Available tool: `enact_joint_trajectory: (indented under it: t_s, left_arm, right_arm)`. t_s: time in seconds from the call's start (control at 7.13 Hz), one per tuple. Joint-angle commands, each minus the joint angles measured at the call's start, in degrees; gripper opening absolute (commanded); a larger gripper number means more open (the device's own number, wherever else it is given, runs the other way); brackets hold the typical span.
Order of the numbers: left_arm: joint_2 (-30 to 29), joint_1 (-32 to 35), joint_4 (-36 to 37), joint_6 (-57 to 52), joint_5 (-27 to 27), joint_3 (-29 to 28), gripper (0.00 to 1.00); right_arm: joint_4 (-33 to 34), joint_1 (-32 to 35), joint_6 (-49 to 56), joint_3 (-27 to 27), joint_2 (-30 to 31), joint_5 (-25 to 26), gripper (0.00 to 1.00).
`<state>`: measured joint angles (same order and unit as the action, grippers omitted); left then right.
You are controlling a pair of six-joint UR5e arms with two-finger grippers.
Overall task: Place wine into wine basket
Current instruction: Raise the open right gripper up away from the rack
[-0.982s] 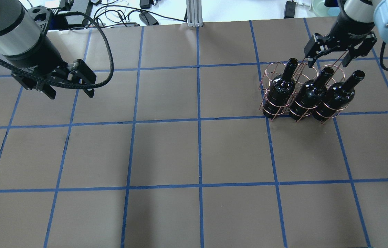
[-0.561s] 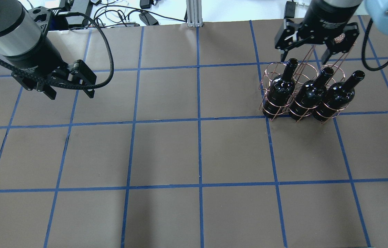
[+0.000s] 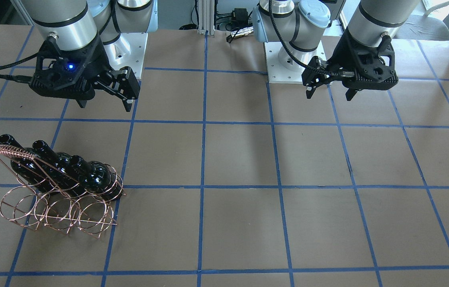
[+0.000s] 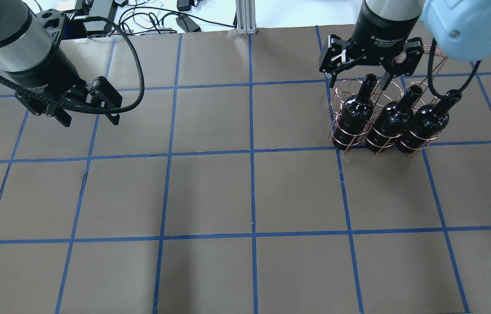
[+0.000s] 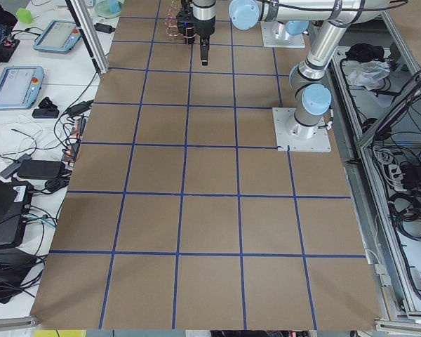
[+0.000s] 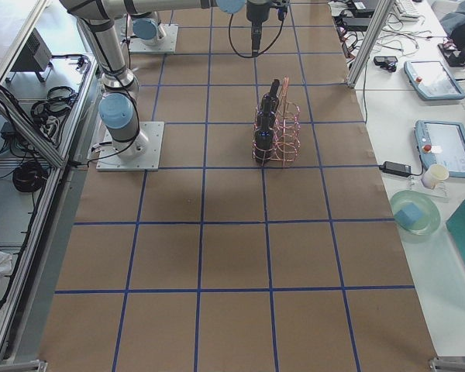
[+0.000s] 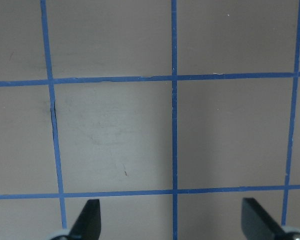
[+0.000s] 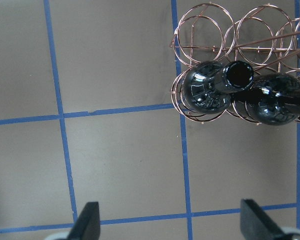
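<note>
Black glossy wine bottles (image 4: 391, 117) stand in the copper-wire wine basket (image 3: 9, 152); left gripper (image 4: 89, 120) and right gripper (image 3: 105, 103) spread, empty.

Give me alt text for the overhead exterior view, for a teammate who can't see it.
Three black wine bottles stand in the copper wire wine basket on the right of the table. The right gripper hovers open by the basket, holding nothing; the left gripper hangs open over the table at far left.
</note>
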<state>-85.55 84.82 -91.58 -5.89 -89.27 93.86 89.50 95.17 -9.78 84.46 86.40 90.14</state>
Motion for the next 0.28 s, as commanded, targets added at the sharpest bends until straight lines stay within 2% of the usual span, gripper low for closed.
enact_joint_trajectory:
  t_s: [0.0,0.14]
  left_arm:
    - [0.0,0.0,0.0,0.0,0.1,0.0,1.0]
    - [0.0,0.0,0.0,-0.1,0.0,0.0,1.0]
  right_arm:
    - [-0.3,-0.7,1.3,0.1,0.2,0.0,0.99]
    - [-0.4,-0.7,1.3,0.1,0.2,0.2,0.99]
